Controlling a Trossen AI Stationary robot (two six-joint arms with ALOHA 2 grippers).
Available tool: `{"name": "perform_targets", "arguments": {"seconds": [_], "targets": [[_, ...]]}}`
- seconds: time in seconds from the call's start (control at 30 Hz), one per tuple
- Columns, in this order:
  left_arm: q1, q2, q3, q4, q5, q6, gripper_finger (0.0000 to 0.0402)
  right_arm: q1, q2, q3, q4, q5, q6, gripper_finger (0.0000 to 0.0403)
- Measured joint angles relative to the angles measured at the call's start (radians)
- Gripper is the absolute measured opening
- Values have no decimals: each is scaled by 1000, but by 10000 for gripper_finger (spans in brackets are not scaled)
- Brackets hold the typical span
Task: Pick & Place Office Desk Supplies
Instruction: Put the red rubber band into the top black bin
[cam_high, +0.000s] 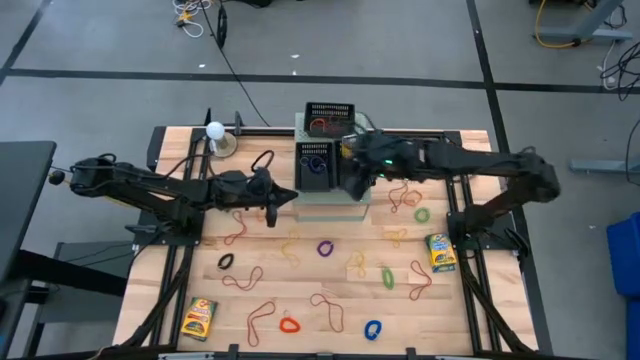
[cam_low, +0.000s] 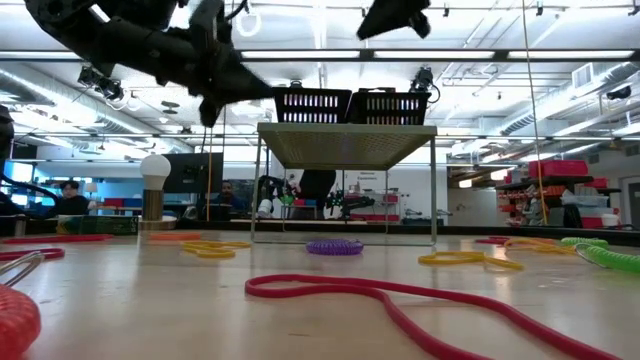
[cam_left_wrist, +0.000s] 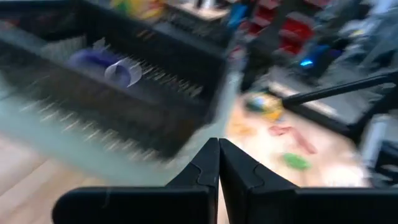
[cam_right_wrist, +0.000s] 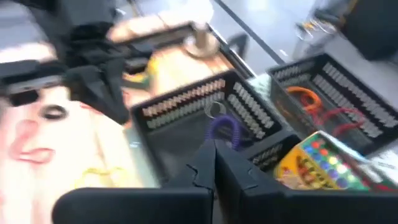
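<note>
No writing is legible on the crayon box (cam_right_wrist: 323, 163) at lower right. The right gripper (cam_right_wrist: 214, 163), fingers pressed together and empty, hovers over the black mesh tray (cam_right_wrist: 186, 109); the left gripper (cam_left_wrist: 219, 163) is likewise pinched shut.

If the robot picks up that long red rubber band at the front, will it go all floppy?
Probably yes. The red rubber band is thin and lies in loose wavy curves on the table, so it would likely droop and dangle. It looks light, so a push might just slide or bunch it. Lying flat, it seems unlikely to roll.
</note>
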Motion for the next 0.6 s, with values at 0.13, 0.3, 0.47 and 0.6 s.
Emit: {"name": "perform_targets", "arguments": {"seconds": [0.13,0.3,0.47,0.6], "targets": [[22,3,0,21,87,-62,18,22,-143,-192,154,-17,-1,18],[10,-1,6,21,105,-38,6,34,-298,-359,245,-12,55,8],[-36,-26,69,-72,187,-94,5,34,-399,-458,253,-12,104,4],[-130,-50,152,-366,168,-89,4,34,-438,-493,254,-11,128,11]]}}
